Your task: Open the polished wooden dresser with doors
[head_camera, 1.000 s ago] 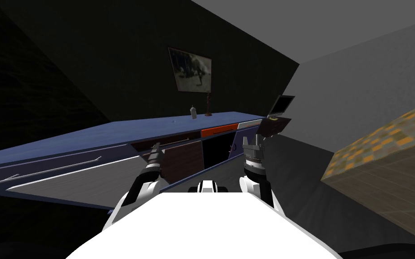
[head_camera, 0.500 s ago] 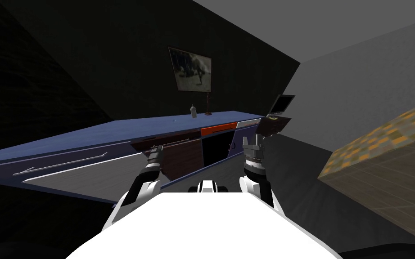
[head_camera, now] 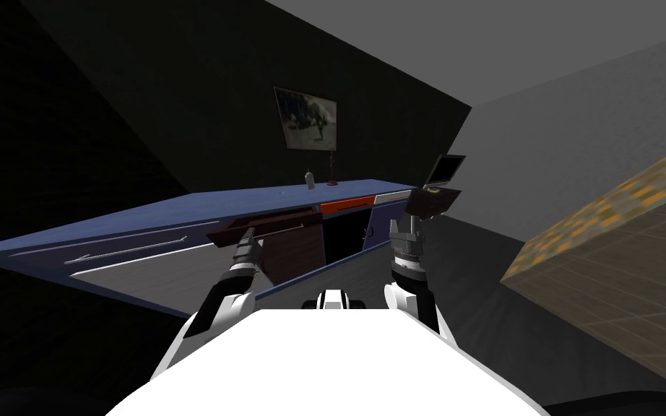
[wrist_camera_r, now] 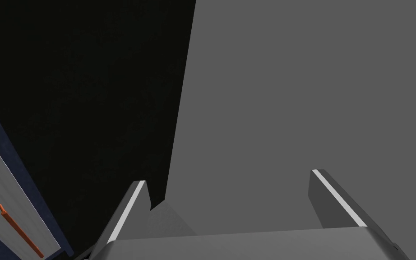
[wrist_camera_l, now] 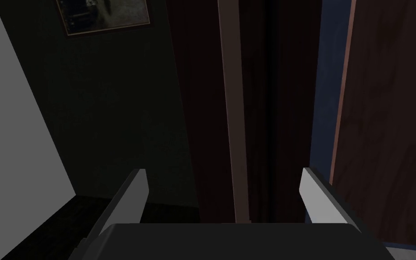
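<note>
A framed picture (head_camera: 305,118) hangs on the dark wall (head_camera: 180,108); a paler grey wall (head_camera: 577,130) adjoins it.

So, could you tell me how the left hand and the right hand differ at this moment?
The left hand reaches to the dresser, at its dark brown panel; the right hand is held back from the dresser front, touching nothing. The left hand's fingers straddle the panel's bar handle without pressing it; the right hand's have nothing between them. Both hands are open.
</note>
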You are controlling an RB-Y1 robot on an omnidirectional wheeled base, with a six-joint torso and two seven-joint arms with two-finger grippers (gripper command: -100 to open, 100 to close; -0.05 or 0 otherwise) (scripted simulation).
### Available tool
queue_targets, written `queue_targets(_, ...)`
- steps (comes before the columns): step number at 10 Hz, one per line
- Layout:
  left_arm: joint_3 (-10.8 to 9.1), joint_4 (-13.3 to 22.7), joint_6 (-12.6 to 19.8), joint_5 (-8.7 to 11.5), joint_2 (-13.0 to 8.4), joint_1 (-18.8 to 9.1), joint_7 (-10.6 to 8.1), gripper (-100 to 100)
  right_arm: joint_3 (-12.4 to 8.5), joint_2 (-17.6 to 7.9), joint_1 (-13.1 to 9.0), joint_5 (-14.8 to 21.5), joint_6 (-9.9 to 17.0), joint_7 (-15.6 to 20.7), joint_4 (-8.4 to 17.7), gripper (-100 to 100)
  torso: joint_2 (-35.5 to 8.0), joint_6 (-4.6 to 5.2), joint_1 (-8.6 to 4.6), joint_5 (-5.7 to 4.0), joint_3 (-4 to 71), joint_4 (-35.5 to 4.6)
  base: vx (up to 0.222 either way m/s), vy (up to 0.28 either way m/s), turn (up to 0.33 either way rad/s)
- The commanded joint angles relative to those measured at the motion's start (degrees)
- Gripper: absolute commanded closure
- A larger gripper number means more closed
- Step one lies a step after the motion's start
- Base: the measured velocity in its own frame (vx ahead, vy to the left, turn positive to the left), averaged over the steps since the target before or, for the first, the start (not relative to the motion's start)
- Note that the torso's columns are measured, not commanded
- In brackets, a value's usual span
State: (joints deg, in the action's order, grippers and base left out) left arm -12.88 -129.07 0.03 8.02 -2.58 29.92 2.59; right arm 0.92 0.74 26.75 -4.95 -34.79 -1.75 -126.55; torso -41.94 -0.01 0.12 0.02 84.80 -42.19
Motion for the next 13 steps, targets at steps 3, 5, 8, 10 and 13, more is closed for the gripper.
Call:
queue_targets(3, -1.28, -7.0, 5.8, 0.6, 0.5, 1.4, -0.21, -100, 0.0, 0.0, 0.0, 0.0, 0.0, 0.0, 0.0, 0, -0.4, 0.01, -0.14, -0.03, -0.3, -0.1, 0.025, 0.01, -0.024)
queue_targets(5, -1.79, -9.8, 8.1, 0.9, 0.7, 2.0, -0.28, -100, 0.0, 0.0, 0.0, 0.0, 0.0, 0.0, 0.0, 0, -0.4, 0.0, -0.14, -0.03, -0.3, -0.1, 0.012, 0.005, -0.021)
queue_targets(8, -1.89, -10.5, 8.6, 1.0, 0.7, 2.3, -0.32, 0, 0.0, 0.0, 0.0, 0.0, 0.0, 0.0, 0.0, 0, -0.3, 0.01, -0.12, -0.02, -0.2, -0.1, 0.004, 0.002, -0.007)
queue_targets(10, -1.88, -10.5, 8.5, 1.0, 0.7, 2.3, -0.32, 0, 0.0, 0.0, 0.0, 0.0, 0.0, 0.0, 0.0, 0, -0.4, 0.01, -0.12, -0.02, -0.2, -0.1, 0.0, 0.0, 0.0)
queue_targets(13, -1.88, -10.5, 8.5, 1.0, 0.7, 2.3, -0.32, 0, 0.0, 0.0, 0.0, 0.0, 0.0, 0.0, 0.0, 0, -0.3, 0.01, -0.12, -0.02, -0.2, -0.1, 0.0, 0.0, 0.0)
